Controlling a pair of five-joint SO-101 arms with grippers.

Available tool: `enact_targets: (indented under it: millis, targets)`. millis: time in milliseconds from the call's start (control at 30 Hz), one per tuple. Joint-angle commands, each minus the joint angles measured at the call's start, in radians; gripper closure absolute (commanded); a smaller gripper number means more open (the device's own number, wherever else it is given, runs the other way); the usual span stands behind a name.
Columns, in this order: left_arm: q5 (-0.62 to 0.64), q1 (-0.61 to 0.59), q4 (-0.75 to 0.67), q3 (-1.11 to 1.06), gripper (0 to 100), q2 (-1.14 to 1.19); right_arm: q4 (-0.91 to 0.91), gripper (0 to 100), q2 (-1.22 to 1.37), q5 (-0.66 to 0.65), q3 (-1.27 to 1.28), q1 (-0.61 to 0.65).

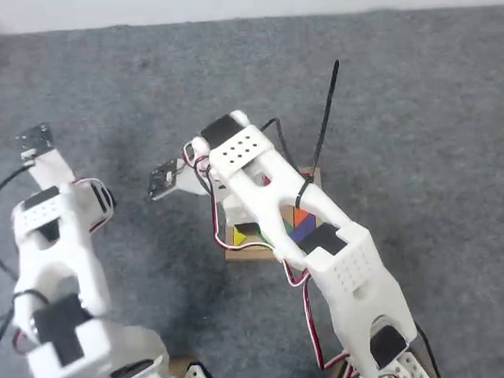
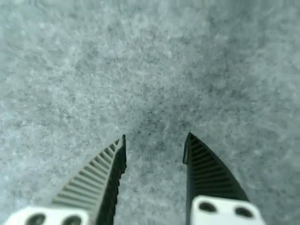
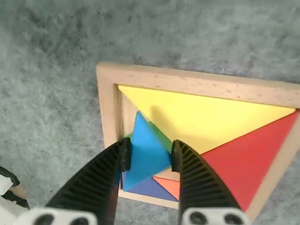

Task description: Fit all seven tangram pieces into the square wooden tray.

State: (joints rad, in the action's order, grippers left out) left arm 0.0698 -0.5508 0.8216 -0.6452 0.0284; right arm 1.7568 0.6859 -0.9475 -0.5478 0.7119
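the surface [image 1: 419, 99] is covered in grey cloth, felt-like, rough and fuzzy, fully matt. the tray [image 3: 197, 82] is pale bare wood with fine dark flecks in the grain, smooth and matt. the yellow piece [image 3: 201, 115], the red piece [image 3: 243, 164] and the blue triangle [image 3: 144, 161] look smooth and evenly painted, with a soft sheen. the left tool [image 2: 155, 137] and the right tool [image 3: 150, 144] have black ribbed plastic fingers, matt. the arm shells [image 1: 345, 278] are white matt plastic.

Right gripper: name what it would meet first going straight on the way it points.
The right gripper clamps the blue triangle; pushed on, that piece would probably press onto the green piece in the wooden tray, though depth is unclear.
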Motion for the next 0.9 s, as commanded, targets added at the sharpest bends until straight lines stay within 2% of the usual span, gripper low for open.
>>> enact_targets:
  millis: [0,200,633,867]
  targets:
    - [-0.017,0.006,0.037,0.077,80,0.021,0.024,92.0,-0.056,-0.018,-0.003,0.008]
    - [-0.018,0.006,0.029,0.03,80,-0.061,-0.021,92.0,-0.062,-0.017,0.063,0.042]
    - [-0.037,0.015,0.002,-0.005,80,-0.091,-0.437,92.0,-0.369,-0.017,0.568,0.064]
    - [-0.037,0.015,0.002,-0.005,80,-0.091,-0.49,92.0,-0.438,-0.017,0.677,0.114]
